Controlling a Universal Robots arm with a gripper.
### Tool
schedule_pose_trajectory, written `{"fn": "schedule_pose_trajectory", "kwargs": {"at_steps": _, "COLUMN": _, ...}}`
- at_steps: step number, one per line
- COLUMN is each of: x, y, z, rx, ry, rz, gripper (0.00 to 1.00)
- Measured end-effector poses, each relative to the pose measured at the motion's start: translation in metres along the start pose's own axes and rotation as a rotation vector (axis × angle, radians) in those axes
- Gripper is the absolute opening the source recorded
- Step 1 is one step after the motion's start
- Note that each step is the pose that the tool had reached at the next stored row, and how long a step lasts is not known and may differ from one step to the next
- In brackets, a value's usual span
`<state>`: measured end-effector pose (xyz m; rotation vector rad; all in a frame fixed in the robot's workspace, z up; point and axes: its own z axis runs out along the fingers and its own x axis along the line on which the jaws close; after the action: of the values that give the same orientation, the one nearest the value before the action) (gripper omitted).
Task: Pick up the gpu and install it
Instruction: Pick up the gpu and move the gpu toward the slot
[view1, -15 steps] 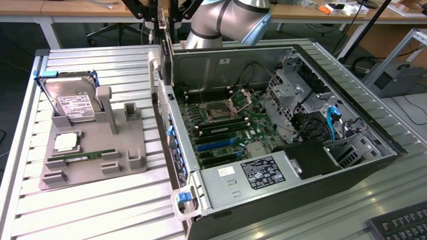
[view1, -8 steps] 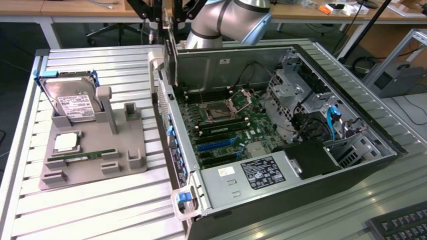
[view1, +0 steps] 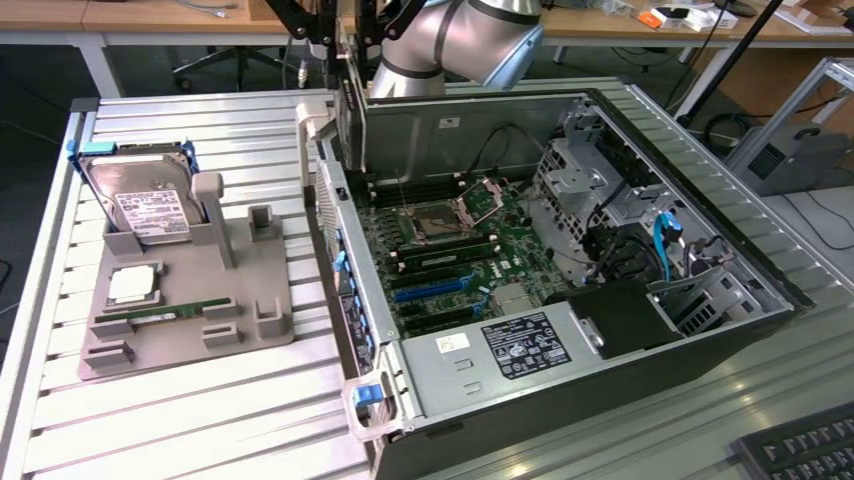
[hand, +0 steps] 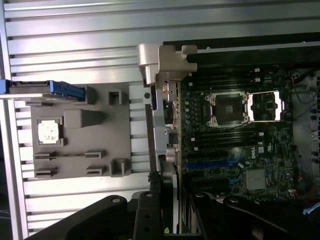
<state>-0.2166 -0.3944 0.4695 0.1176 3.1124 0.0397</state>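
Currently: gpu (view1: 352, 120) off the table (view1: 200, 420), hanging upright and edge-down just above the rear end of the open computer case (view1: 574, 330), close to the case's upper rim. Pinched at its upper edge by the gripper (view1: 344, 45). Fingers (hand: 107, 215) drawn partway in, closed across the card's thin dimension. Apparently a firm clamp, though the card is edge-on in the wrist view and the contact itself is hard to make out.

Inside the case, below and beside the card: motherboard (view1: 454, 250) with its slots exposed. Outside the case, near its rear wall: grey tray (view1: 174, 340) carrying a hard drive (view1: 147, 205).

Handling, by judgement:
- Light, flat and stiff; no sag expected under its own weight.
- Fragile where bare: circuit face and contact edge best left untouched.
- Smooth faces, so prone to pivoting in a pinch taken off-centre.
- Best hold along the top edge near the middle, squeezing face to face, away from the end bracket and the connector edge.
- Moderate squeeze only; thin board, easily stressed by twisting.
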Motion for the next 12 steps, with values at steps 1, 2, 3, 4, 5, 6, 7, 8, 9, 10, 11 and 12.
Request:
{"fn": "schedule_pose_trajectory", "kwargs": {"at_steps": 1, "x": -0.0012, "y": 0.0001, "z": 0.0002, "rx": 0.0009, "ry": -0.0001, "rz": 0.0, "gripper": 0.27}}
{"fn": "schedule_pose_trajectory", "kwargs": {"at_steps": 2, "x": -0.0033, "y": 0.0002, "z": 0.0004, "rx": 0.002, "ry": -0.0002, "rz": 0.0, "gripper": 0.27}}
{"fn": "schedule_pose_trajectory", "kwargs": {"at_steps": 3, "x": -0.0041, "y": 0.0003, "z": 0.0005, "rx": 0.0024, "ry": -0.0003, "rz": 0.0, "gripper": 0.27}}
{"fn": "schedule_pose_trajectory", "kwargs": {"at_steps": 4, "x": -0.0049, "y": 0.0004, "z": 0.0005, "rx": 0.003, "ry": -0.0003, "rz": 0.0, "gripper": 0.27}}
{"fn": "schedule_pose_trajectory", "kwargs": {"at_steps": 5, "x": -0.0057, "y": 0.0004, "z": 0.0006, "rx": 0.0034, "ry": -0.0003, "rz": 0.0, "gripper": 0.27}}
{"fn": "schedule_pose_trajectory", "kwargs": {"at_steps": 6, "x": -0.0065, "y": 0.0005, "z": 0.0006, "rx": 0.004, "ry": -0.0003, "rz": 0.0, "gripper": 0.27}}
{"fn": "schedule_pose_trajectory", "kwargs": {"at_steps": 7, "x": -0.0072, "y": 0.0005, "z": 0.0007, "rx": 0.0044, "ry": -0.0003, "rz": 0.0, "gripper": 0.27}}
{"fn": "schedule_pose_trajectory", "kwargs": {"at_steps": 8, "x": -0.0079, "y": 0.0006, "z": 0.0008, "rx": 0.0048, "ry": -0.0004, "rz": 0.0, "gripper": 0.27}}
{"fn": "schedule_pose_trajectory", "kwargs": {"at_steps": 9, "x": -0.0087, "y": 0.0006, "z": 0.0008, "rx": 0.0052, "ry": -0.0005, "rz": 0.0, "gripper": 0.27}}
{"fn": "schedule_pose_trajectory", "kwargs": {"at_steps": 10, "x": -0.0094, "y": 0.0007, "z": 0.0009, "rx": 0.0057, "ry": -0.0004, "rz": 0.0, "gripper": 0.27}}
{"fn": "schedule_pose_trajectory", "kwargs": {"at_steps": 11, "x": -0.0101, "y": 0.0008, "z": 0.0009, "rx": 0.006, "ry": -0.0005, "rz": 0.0, "gripper": 0.27}}
{"fn": "schedule_pose_trajectory", "kwargs": {"at_steps": 12, "x": -0.0107, "y": 0.0008, "z": 0.001, "rx": 0.0064, "ry": -0.0005, "rz": 0.0, "gripper": 0.27}}
